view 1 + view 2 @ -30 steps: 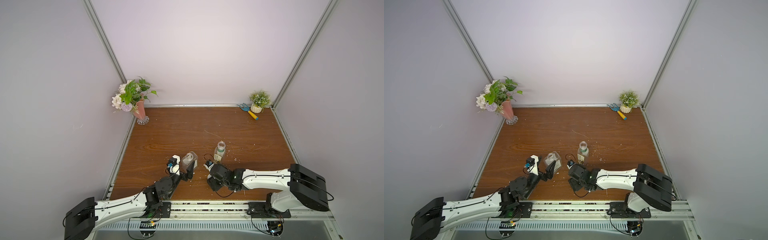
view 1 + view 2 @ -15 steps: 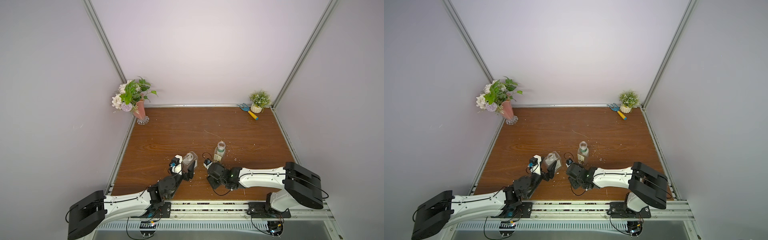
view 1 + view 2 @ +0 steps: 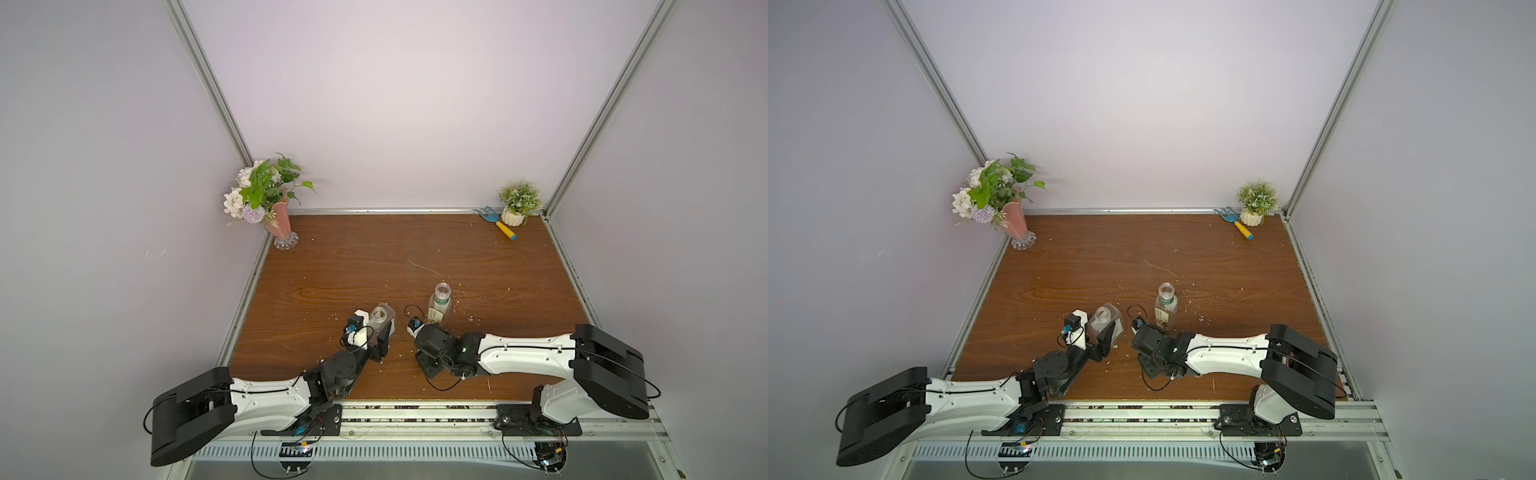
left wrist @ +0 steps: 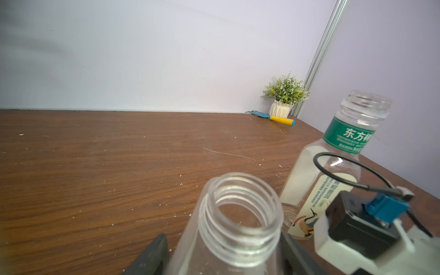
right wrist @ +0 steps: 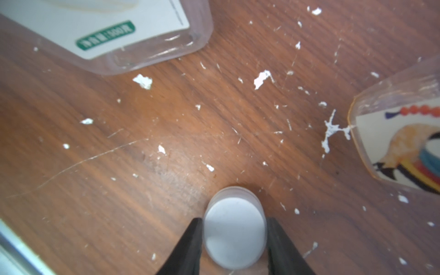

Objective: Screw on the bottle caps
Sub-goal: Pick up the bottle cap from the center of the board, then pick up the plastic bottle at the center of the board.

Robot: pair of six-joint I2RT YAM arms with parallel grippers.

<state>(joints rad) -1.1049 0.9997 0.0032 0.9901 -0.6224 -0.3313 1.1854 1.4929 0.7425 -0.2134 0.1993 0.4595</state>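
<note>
Wooden table (image 3: pixel 353 270) (crumb-flecked); bottles (image 3: pixel 441 302), vase (image 3: pixel 279 225), rake (image 3: pixel 503 228) atop.

A squarish clear plastic bottle (image 3: pixel 381 318) (image 3: pixel 1106 322) stands uncapped at lower centre in both top views. Another squarish clear plastic bottle (image 3: pixel 440 305) (image 3: pixel 1166 307), green-and-white labelled, stands open just to its right. A small white round plastic screw cap (image 5: pixel 234 235) is held flat side up by the right gripper near their bases.

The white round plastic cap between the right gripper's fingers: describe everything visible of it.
The white round plastic cap is a flat-topped disc with a finely ridged, translucent skirt. It faces top-up over the brown wooden table, pinched on opposite sides by the right gripper's black fingers. Whether it rests on the wood cannot be told.
</note>
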